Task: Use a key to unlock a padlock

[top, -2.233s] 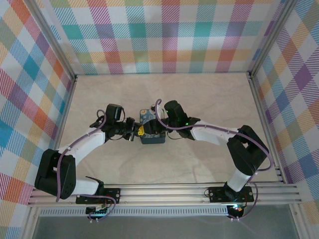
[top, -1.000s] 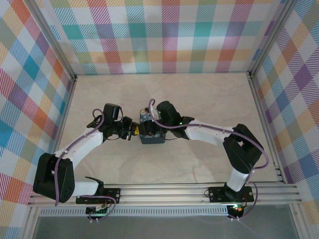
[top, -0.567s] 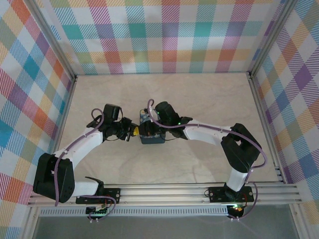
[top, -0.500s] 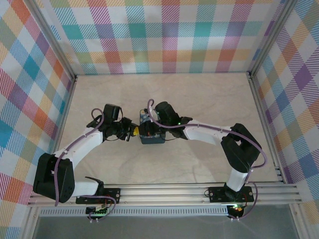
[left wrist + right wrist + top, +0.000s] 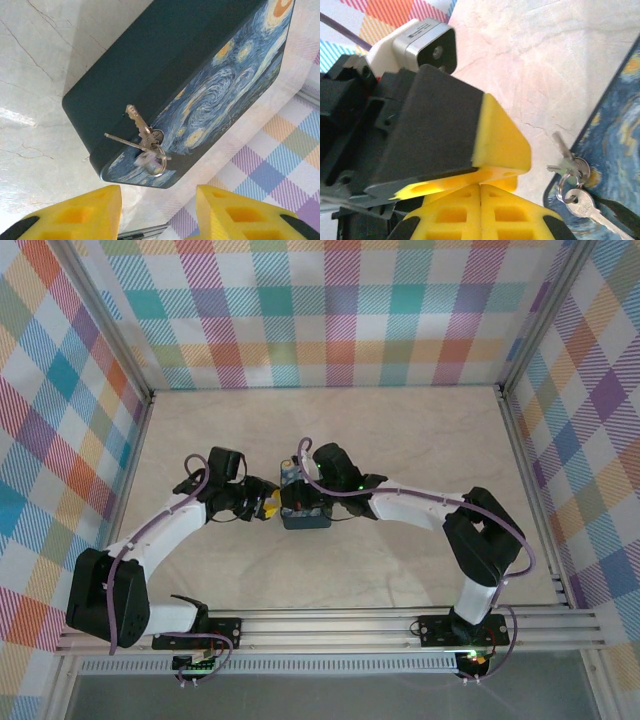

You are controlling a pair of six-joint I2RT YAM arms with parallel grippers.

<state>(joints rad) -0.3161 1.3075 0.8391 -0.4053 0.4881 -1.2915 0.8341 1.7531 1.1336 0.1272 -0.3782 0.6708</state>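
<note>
A dark blue box (image 5: 308, 518) with a swirled star pattern is lying on the pale marble-look table (image 5: 400, 440), and both arms are reaching in to it from either side; the left end effector (image 5: 268, 506) is hovering just beside the box's left edge, with its yellow fingers spread wide and gripping nothing, as the left wrist view is showing (image 5: 157, 212); the right end effector (image 5: 299, 500) is sitting over the box's left part, and in the right wrist view its two yellow pads are pressing flat against each other (image 5: 480, 210), with nothing visible between them; the keys (image 5: 142, 137) are in mid-air in a small bunch above the box's corner, showing partly against its dark side and partly over the patterned face, just ahead of the left fingers and apart from them; from the right wrist view the same bunch (image 5: 572, 172) is showing at the box's edge, close beside the tip of the left end effector; the padlock is too small and blurred to tell apart from the bunch.
</note>
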